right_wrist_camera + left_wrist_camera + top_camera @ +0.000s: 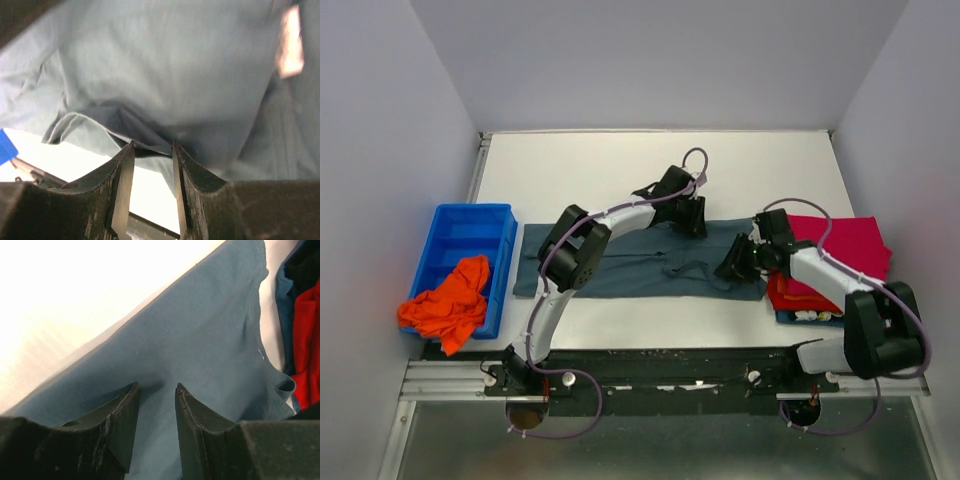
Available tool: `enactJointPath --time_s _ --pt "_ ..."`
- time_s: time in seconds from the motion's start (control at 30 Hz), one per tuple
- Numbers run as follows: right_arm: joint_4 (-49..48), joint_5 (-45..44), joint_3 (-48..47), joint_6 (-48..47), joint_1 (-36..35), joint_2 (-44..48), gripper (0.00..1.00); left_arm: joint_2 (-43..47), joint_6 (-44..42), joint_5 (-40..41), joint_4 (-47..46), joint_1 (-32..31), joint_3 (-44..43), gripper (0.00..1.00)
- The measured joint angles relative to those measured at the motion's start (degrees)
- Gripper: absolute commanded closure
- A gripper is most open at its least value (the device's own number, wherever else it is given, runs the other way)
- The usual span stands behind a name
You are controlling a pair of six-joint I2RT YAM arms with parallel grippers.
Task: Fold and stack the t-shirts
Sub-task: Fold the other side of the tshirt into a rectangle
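Note:
A slate grey-blue t-shirt (620,262) lies spread flat across the middle of the table. My left gripper (692,222) rests on its far edge. In the left wrist view its jaws (156,386) stand apart, tips pressed on smooth cloth (190,330). My right gripper (732,268) is at the shirt's near right corner. Its jaws (152,145) stand apart with a rumpled hem of the shirt (175,65) across the tips and white table showing between them. A magenta-pink t-shirt (850,245) lies on a red one (788,293) at the right. An orange t-shirt (448,305) hangs over the bin.
A rigid blue plastic bin (470,225) stands at the table's left edge, beside the grey-blue shirt's left end. The red cloth (306,335) of the right-hand pile shows close to the left gripper. White walls enclose the table on three sides.

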State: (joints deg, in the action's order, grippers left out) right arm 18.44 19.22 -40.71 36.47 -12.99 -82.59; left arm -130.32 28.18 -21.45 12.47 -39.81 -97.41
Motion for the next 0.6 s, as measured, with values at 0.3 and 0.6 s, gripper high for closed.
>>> enactJointPath --time_s 0.3,0.6 --pt "6.93 1.97 4.07 0.37 0.0 15.19 0.53 -0.68 1.01 -1.99 -0.61 0.44 -0.46 0.52" --pt "3.63 0.2 -5.6 0.17 -0.07 4.26 0.55 -0.68 1.01 -2.21 -0.79 0.44 -0.46 0.52"
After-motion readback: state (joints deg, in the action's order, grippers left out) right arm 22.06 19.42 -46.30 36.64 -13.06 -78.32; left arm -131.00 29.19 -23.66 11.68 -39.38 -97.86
